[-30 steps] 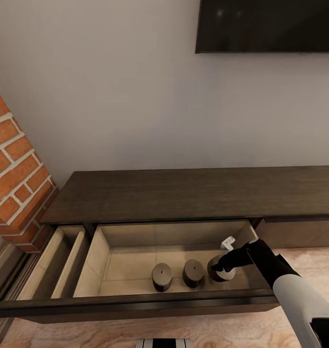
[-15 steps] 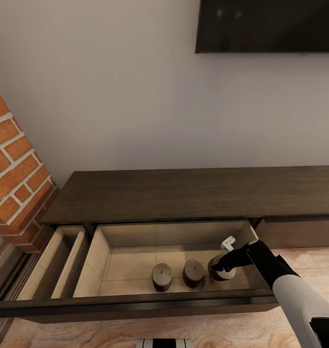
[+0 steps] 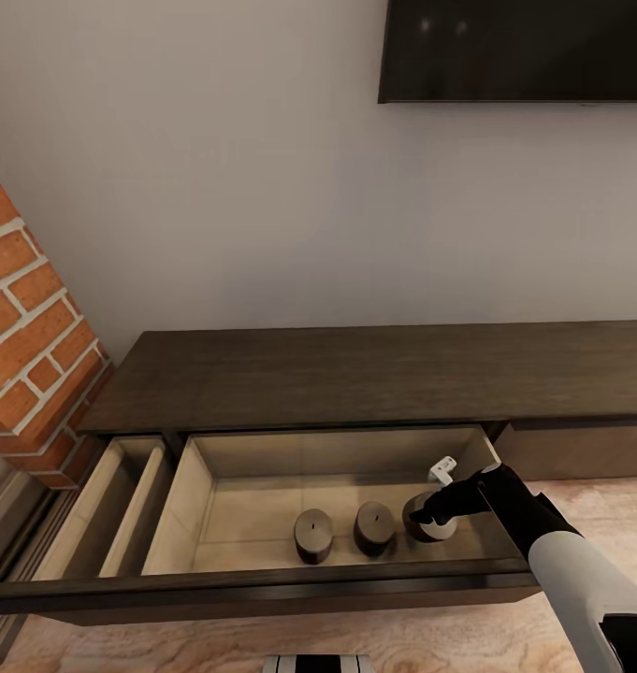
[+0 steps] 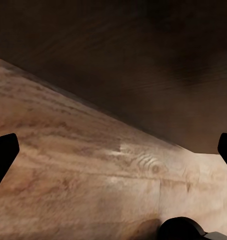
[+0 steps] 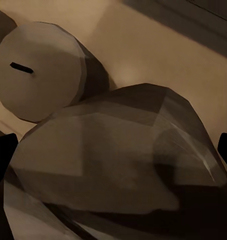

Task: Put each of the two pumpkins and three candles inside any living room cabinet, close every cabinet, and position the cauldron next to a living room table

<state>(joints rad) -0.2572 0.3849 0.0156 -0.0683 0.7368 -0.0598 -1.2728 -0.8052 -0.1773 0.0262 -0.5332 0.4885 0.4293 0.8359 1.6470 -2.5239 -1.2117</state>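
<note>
Three candles [image 3: 371,529] sat in a row on the pale floor of the wide open drawer [image 3: 192,495] of the cabinet [image 3: 374,374], toward its front. The left candle [image 3: 312,536] and the middle candle [image 3: 374,528] stood free, close beside each other but apart. The right candle [image 3: 428,523] lay under the right gripper [image 3: 428,512], whose black fingers reached down over it from the right side of the drawer. In the right wrist view the right candle's grey faceted body [image 5: 123,165] bulked between the two dark fingertips seen at the picture's edges, with the middle candle's flat top and dark wick slot [image 5: 41,70] just beyond it. The fingers stood spread on either side of the candle; whether they pressed on it or had let it loose could not be told.

A narrower drawer [image 3: 112,509] to the left also stood open, next to the red brick fireplace [image 3: 28,327]. The cabinet's dark top ran along the pale wall, below a black television [image 3: 519,51]. A shut drawer front [image 3: 580,449] showed at the far right.

In the left wrist view the left gripper's [image 4: 113,150] two dark fingertips sat wide apart at the picture's edges, with nothing between them, over a wooden floor [image 4: 83,170] and a dark brown panel [image 4: 118,55].
</note>
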